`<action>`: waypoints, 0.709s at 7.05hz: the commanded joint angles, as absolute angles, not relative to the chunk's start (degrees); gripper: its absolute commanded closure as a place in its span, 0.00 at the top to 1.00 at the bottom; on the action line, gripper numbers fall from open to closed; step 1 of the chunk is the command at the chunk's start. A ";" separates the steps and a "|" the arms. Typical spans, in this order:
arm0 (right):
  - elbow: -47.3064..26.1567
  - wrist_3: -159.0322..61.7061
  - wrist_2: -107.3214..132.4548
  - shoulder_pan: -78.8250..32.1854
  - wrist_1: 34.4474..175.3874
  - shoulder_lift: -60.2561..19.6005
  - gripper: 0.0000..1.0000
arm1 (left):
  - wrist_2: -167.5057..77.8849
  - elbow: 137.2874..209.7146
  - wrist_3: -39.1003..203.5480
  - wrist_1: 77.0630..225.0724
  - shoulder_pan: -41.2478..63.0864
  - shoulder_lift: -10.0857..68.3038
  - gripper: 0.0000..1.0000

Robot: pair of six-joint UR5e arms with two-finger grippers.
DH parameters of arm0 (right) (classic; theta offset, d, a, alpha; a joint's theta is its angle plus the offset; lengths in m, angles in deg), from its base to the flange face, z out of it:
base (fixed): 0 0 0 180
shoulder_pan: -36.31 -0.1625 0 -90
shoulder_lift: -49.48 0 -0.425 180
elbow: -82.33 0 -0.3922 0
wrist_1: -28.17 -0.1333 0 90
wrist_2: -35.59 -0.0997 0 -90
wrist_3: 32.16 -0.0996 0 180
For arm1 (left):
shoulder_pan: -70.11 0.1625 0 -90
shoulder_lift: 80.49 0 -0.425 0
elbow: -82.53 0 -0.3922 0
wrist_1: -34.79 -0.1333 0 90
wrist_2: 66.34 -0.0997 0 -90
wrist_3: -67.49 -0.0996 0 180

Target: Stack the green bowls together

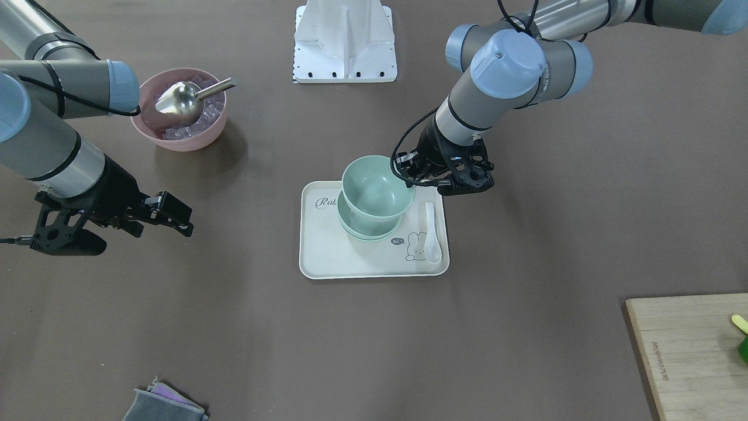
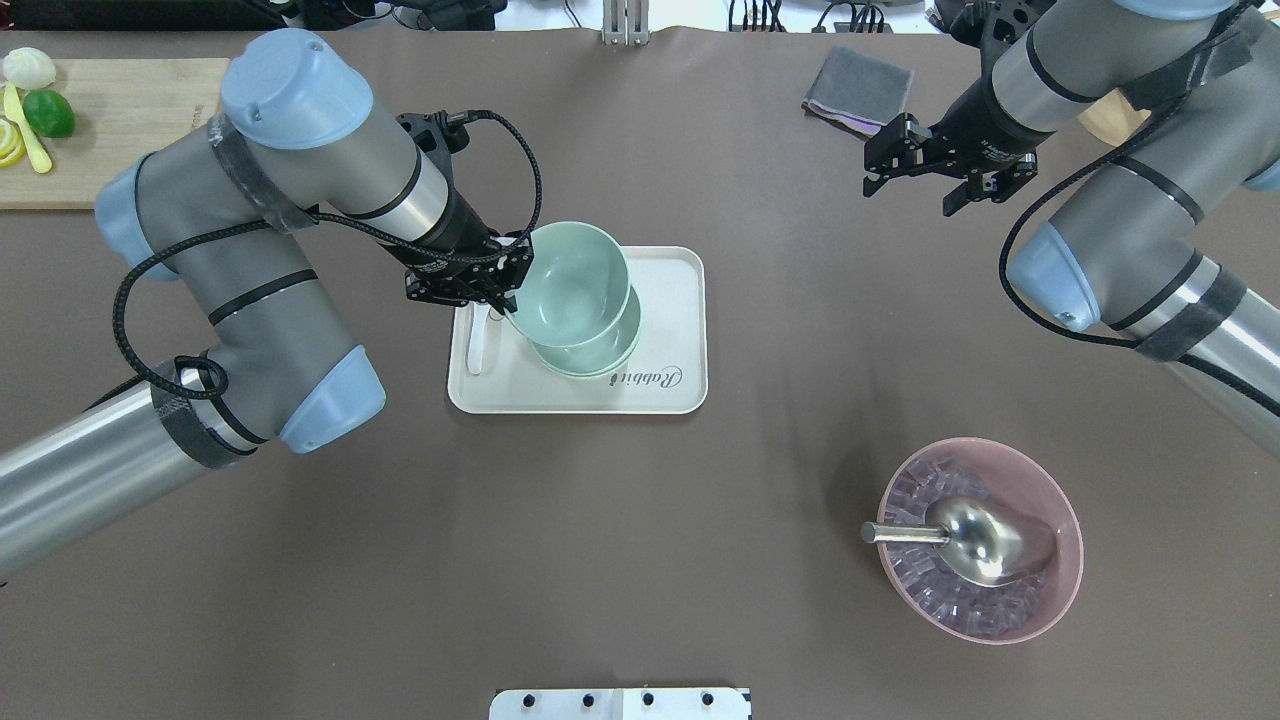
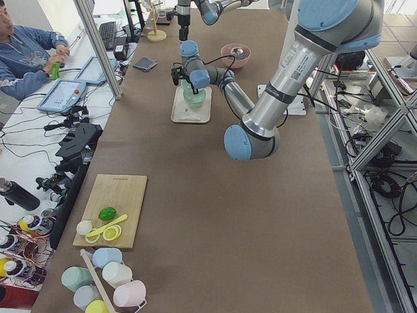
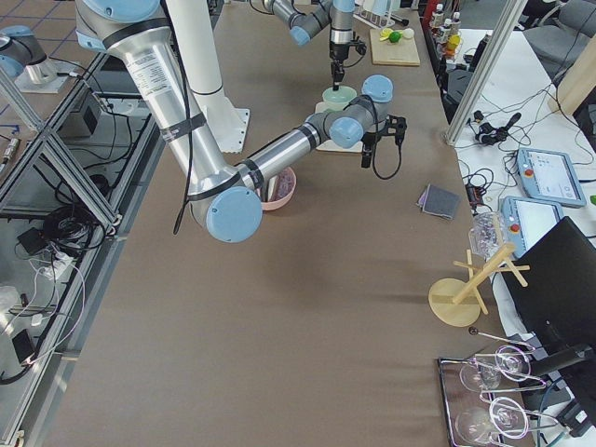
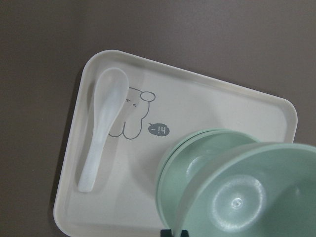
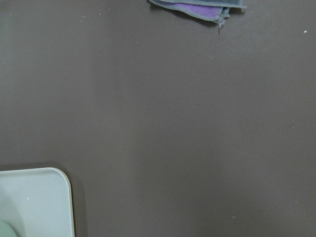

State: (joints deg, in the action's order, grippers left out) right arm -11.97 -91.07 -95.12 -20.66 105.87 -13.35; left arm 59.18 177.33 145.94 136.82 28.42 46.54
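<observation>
Jaws of the left gripper pinch one green bowl by its rim, poising it over the nested bowls just beneath, likely to seat it, while jaws of the right gripper gape idle.

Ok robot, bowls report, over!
Left gripper shut on pale mint-green round bowl, over nested green bowls on cream tray. Right gripper open, empty. White spoon clear.

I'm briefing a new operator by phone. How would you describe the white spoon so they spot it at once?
Find the cream tray on the brown table. The spoon lies flat on it beside the green bowls, next to a rabbit drawing. It is plain white, unlike the metal scoop in the pink bowl.
</observation>
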 commanded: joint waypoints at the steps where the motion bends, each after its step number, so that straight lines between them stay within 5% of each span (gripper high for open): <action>1: -11.89 -90.61 -95.19 -21.17 105.87 -13.80 1.00 | 59.08 177.10 145.63 137.27 29.42 46.43 0.00; 5: -12.67 -82.20 -97.20 -25.45 105.87 -18.53 1.00 | 59.25 172.71 145.89 144.12 29.51 46.52 0.00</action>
State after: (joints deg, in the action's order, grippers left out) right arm -12.33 -85.84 -96.01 -23.35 105.87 -16.40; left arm 59.18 173.49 145.91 143.39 29.50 46.47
